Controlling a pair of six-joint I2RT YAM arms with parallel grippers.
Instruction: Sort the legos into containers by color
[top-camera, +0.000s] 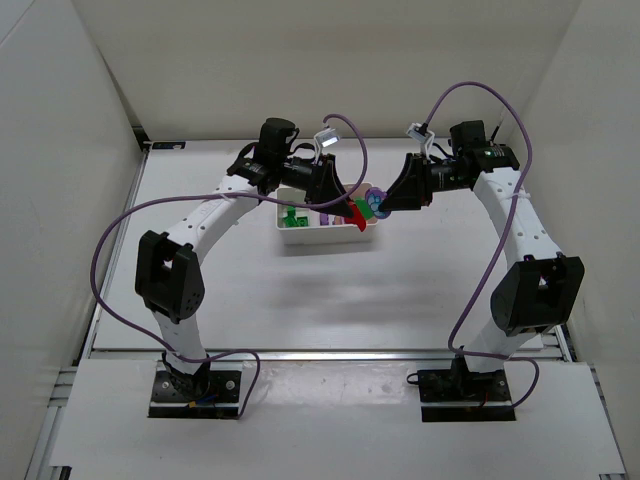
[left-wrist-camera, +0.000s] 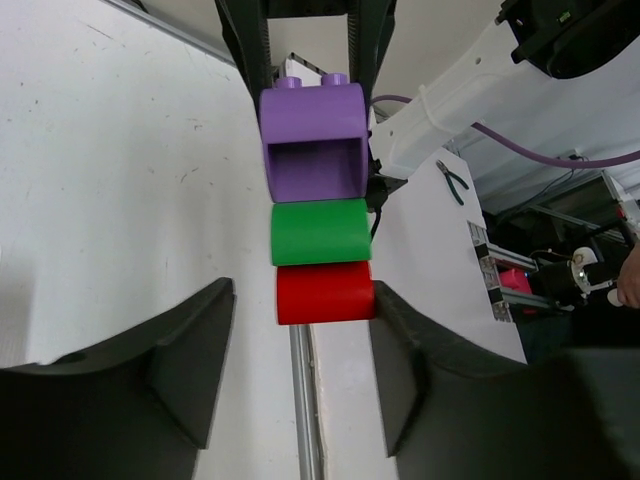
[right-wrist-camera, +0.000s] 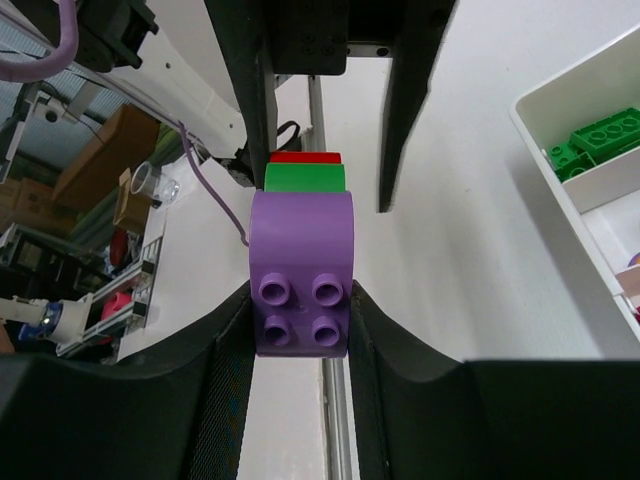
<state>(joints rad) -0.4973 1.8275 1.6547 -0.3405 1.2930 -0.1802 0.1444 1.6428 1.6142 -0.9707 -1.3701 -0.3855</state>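
A stack of a purple brick (right-wrist-camera: 300, 285), a green brick (right-wrist-camera: 305, 178) and a red brick (right-wrist-camera: 305, 157) hangs in the air over the right end of the white tray (top-camera: 330, 240). My right gripper (right-wrist-camera: 300, 325) is shut on the purple brick. My left gripper (left-wrist-camera: 300, 345) is open, its jaws on either side of the red brick (left-wrist-camera: 325, 293): the right finger (left-wrist-camera: 400, 350) touches it and the left finger (left-wrist-camera: 190, 350) stands apart. In the top view the two grippers meet tip to tip, the left (top-camera: 345, 205) and the right (top-camera: 387, 203).
The tray holds green bricks (top-camera: 293, 218) in its left compartment and a purple brick (top-camera: 325, 215) in the middle one. In the right wrist view the tray's rim (right-wrist-camera: 545, 130) lies at the right with the green bricks (right-wrist-camera: 595, 140). White walls enclose the table.
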